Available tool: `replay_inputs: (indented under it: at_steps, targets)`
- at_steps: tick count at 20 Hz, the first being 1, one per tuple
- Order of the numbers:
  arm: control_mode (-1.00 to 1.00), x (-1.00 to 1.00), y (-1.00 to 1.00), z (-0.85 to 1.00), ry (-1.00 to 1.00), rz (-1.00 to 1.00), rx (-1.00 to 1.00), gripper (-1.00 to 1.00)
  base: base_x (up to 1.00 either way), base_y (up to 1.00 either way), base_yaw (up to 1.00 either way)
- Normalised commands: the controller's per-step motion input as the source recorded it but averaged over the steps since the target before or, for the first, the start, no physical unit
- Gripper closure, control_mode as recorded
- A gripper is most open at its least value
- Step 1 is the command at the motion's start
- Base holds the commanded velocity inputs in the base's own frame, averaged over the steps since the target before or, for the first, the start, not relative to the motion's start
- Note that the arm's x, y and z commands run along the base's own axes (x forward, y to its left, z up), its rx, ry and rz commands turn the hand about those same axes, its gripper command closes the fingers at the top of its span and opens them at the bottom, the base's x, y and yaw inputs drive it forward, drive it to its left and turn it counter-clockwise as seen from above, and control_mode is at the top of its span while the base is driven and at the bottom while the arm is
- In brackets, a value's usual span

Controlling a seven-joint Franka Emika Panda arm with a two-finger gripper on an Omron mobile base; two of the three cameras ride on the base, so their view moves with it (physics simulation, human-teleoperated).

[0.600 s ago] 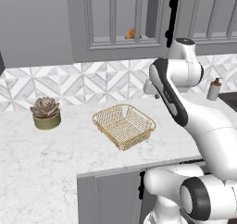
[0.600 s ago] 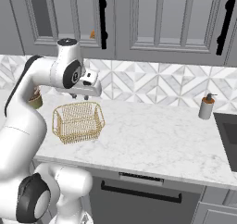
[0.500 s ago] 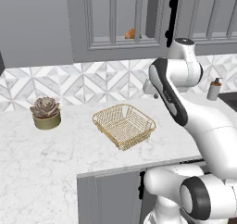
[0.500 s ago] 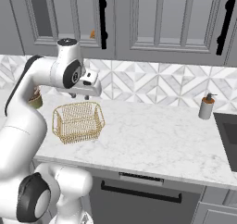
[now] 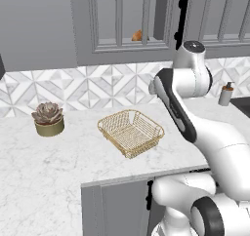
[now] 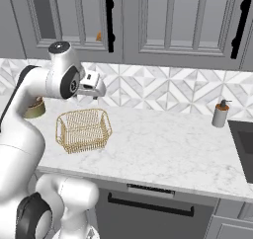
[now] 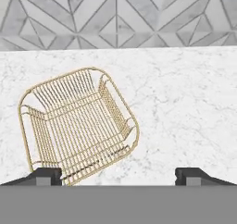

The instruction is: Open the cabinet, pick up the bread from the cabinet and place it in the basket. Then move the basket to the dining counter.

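Now, at the far left of the left base view a small potted succulent point(image 5: 48, 118) sits on the marble counter point(image 5: 44, 167), well apart from the basket point(image 5: 130, 132). The gold wire basket rests flat and empty near the middle of the counter, turned at an angle to the tile wall point(image 5: 93, 86) behind it. Above it the cabinet point(image 5: 122, 20) is shut, its black bar handle point(image 5: 181, 15) upright, and the bread point(image 5: 137, 35) shows as a small orange-brown shape behind the glass, low on the shelf; its outline is too small to make out clearly. To the right, the white arm bends over the counter. In the hand view the fingers point(image 7: 118, 176) stand wide apart and hold nothing, with the basket below and to the left of them. Further right a soap dispenser point(image 5: 225, 93) stands near the tile wall, beside the dark sink point(image 6: 244, 139).
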Motion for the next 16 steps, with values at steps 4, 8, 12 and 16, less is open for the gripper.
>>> replay_inputs:
  at_steps: [4, 8, 12, 16]
  targets:
    - [-1.0, 0.14, -0.18, 0.78, -0.26, 0.0, 0.02, -1.0, 0.0, 0.0, 0.0]
    - [-1.0, 0.14, -0.42, 0.99, -0.1, 0.0, 0.15, -1.0, 0.0, 0.0, 0.0]
    - [-1.0, 0.14, -0.47, 0.99, -0.19, 0.0, 0.01, -1.0, 0.0, 0.0, 0.0]
    - [-1.0, 0.32, -0.43, 0.88, -0.15, 0.0, -0.07, -1.0, 0.0, 0.0, 0.0]
